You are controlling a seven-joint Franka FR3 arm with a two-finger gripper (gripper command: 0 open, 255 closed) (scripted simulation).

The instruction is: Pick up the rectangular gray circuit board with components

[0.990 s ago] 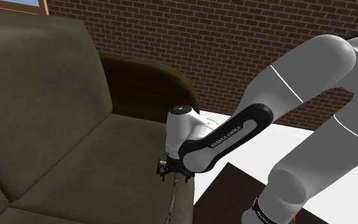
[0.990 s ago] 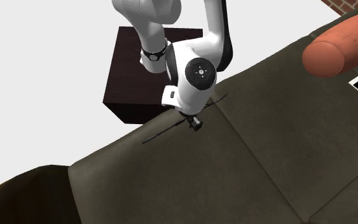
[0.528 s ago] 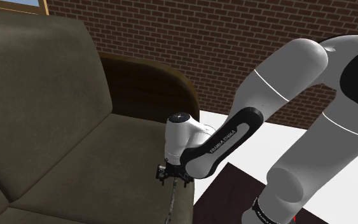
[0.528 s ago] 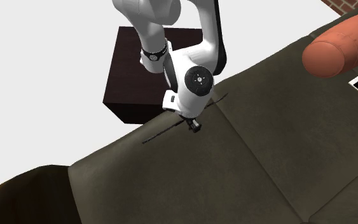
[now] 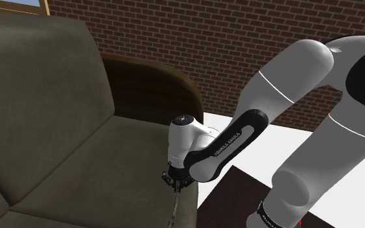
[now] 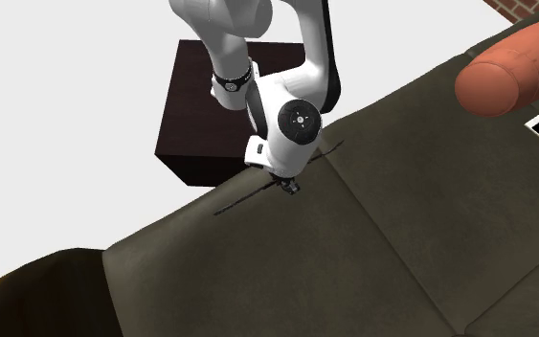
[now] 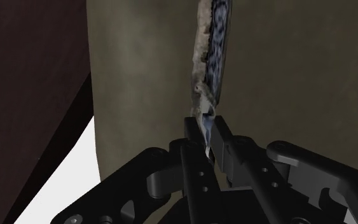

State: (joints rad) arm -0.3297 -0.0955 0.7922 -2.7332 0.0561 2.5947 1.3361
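Where the thin grey circuit board (image 7: 213, 54) stands on edge along the olive sofa's (image 5: 64, 142) border nearest the dark stand (image 6: 195, 115), its near end sits between the jaws. The black gripper (image 7: 206, 132) is closed, pinching that end.

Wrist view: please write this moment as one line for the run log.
phase: grasp | black two-finger gripper: shut on thin grey circuit board | board: along olive-brown sofa outer edge | lift: not yet seen
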